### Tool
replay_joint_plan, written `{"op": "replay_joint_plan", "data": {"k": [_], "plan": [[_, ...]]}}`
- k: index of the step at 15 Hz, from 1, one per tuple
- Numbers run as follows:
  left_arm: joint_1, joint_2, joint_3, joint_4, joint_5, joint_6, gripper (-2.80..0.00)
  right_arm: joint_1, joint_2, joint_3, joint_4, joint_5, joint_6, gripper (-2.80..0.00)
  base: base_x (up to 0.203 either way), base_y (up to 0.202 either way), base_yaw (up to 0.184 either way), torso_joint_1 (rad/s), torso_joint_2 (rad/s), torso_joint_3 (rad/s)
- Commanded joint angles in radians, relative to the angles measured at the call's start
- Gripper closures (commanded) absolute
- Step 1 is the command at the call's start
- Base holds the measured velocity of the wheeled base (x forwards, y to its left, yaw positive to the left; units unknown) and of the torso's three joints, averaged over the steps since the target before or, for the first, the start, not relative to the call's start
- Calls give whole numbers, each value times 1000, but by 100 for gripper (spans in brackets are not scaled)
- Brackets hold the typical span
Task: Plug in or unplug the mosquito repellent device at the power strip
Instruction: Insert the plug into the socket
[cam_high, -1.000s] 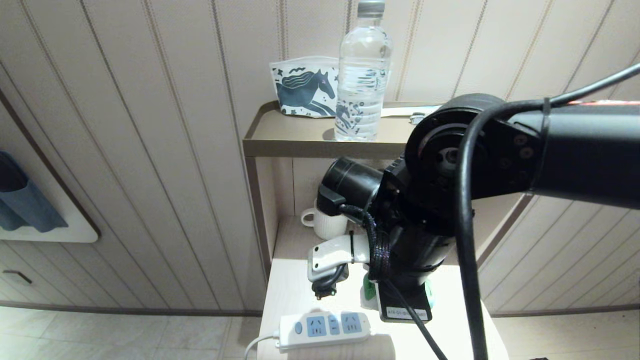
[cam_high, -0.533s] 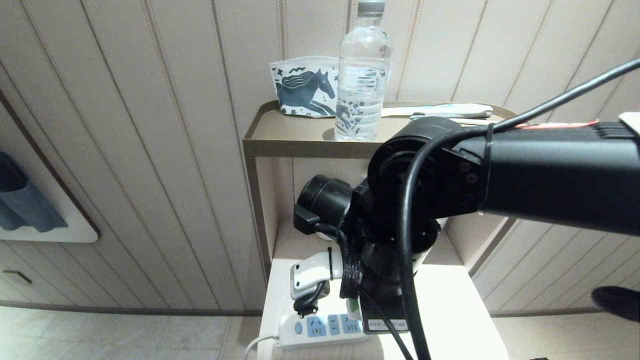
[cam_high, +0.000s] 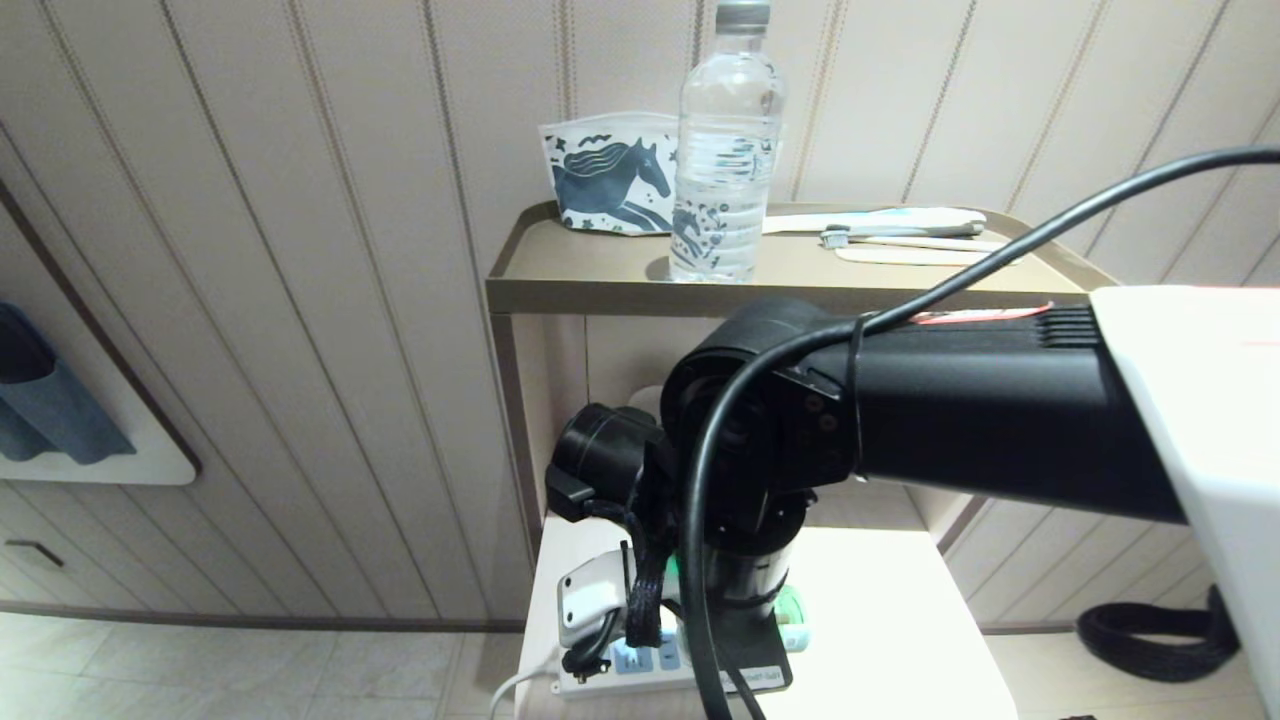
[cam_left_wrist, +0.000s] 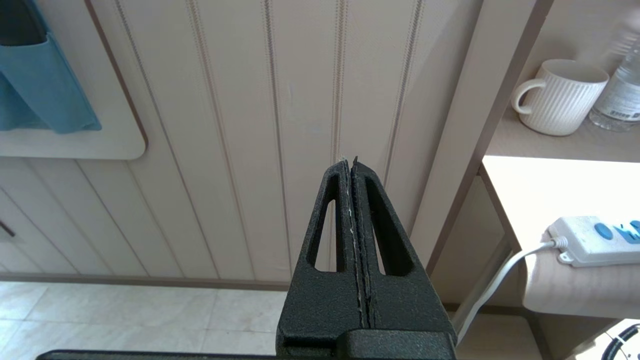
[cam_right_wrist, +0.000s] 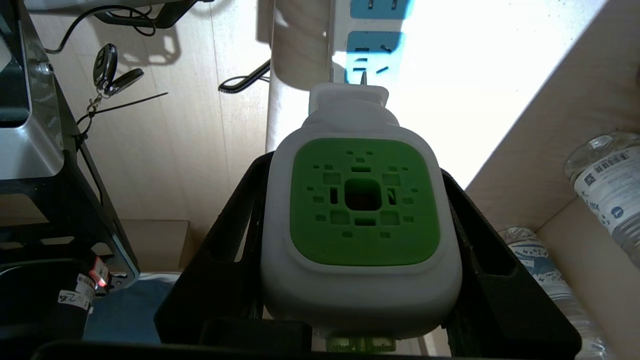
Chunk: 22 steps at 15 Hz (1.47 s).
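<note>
At the near edge of the pale surface (cam_high: 900, 610), we saw the power strip (cam_right_wrist: 372, 30) lying flat. Our right claw (cam_right_wrist: 360, 220) pinched the mosquito repellent device (cam_right_wrist: 360, 215) by its two sides, with its plug end just above a blue socket panel. Our left claw (cam_left_wrist: 352, 235) was pressed together, off to the left, near the wall. A white mug (cam_left_wrist: 562, 95) sat farther back.

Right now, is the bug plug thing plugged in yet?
Not yet. Done: the right gripper has hold of the mosquito repellent device. In hand: it hangs just above the power strip, prongs near a blue socket. Left: push it in.
</note>
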Motion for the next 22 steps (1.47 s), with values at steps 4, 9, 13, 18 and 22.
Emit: {"op": "replay_joint_plan", "data": {"k": [4, 9, 13, 18, 22], "plan": [[-1, 0, 0, -1, 0, 0, 0, -16, 1, -1, -1, -1, -83, 0, 0, 0, 0, 0, 0, 0], [-1, 0, 0, -1, 0, -1, 0, -14, 7, -1, 3, -1, -85, 0, 0, 0, 0, 0, 0, 0], [-1, 0, 0, -1, 1, -1, 0, -14, 29, 0, 40, -8, -101, 0, 0, 0, 0, 0, 0, 0], [1, 0, 0, -1, 0, 0, 0, -7, 73, -1, 32, -11, -114, 0, 0, 0, 0, 0, 0, 0], [1, 0, 0, -1, 0, 0, 0, -3, 123, -3, 12, -20, -114, 0, 0, 0, 0, 0, 0, 0]]}}
